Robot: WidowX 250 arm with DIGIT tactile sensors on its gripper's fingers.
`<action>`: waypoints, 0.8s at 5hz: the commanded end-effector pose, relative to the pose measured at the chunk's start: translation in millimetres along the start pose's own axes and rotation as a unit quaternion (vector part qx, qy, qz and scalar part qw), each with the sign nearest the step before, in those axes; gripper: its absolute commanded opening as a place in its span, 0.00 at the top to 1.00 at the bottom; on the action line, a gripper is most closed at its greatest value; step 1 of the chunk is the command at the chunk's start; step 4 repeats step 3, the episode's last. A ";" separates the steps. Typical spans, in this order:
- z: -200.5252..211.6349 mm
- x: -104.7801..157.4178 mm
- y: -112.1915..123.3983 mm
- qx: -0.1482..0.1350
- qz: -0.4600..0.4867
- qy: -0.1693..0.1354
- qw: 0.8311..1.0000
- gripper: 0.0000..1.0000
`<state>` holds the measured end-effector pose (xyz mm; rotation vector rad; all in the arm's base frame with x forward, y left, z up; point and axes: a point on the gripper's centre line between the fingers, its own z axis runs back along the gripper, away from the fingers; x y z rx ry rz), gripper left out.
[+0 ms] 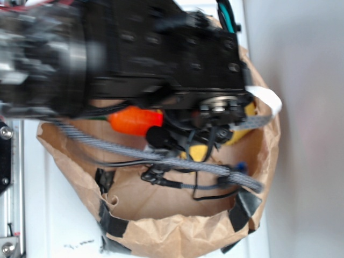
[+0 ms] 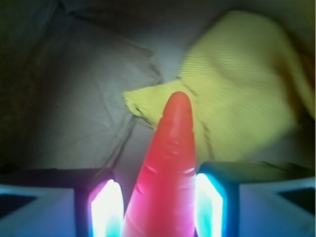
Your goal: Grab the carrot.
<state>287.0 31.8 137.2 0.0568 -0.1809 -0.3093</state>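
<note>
Claw (image 2: 159, 207) sits narrow around the carrot (image 2: 168, 168) at lower centre, tip over the yellow cloth (image 2: 242, 89)

Exterior: arm (image 1: 123, 48) blurred, covers most of the carrot (image 1: 134, 121) and the hand itself. Wrist: carrot's thick end and both fingers (image 2: 106, 210) cut off at bottom edge; cloth (image 2: 237, 84) beyond the carrot soft-focus.
</note>
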 end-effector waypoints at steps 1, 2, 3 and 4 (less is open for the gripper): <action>67.1 -9.2 0.0 0.046 0.085 -0.046 0.994 1.00; 79.1 -1.0 9.0 0.030 0.062 -0.063 0.996 1.00; 77.5 1.0 13.3 0.012 0.051 -0.064 0.997 1.00; 77.5 1.0 13.3 0.012 0.051 -0.064 0.997 1.00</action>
